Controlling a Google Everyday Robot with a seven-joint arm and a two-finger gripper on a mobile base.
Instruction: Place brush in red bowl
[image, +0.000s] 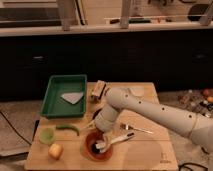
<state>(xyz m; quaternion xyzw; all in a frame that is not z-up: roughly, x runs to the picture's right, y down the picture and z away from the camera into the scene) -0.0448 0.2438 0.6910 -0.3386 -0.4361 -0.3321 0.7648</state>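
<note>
Tool (101, 134) low over red bowl (90, 153) on desk (142, 156), brush (118, 140) lying across bowl rim, grip of tool not possible to tell.

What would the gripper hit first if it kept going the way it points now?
The gripper points down over the red bowl, so it would likely hit the head end of the brush lying in it, or else the bowl itself. Depth is unclear.

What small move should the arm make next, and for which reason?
Probably raise the pincer, which hangs at the far rim of the red bowl, straight up. The brush lies with its dark head in the bowl and its white handle over the right rim, so a sideways pull might drag it out.
</note>
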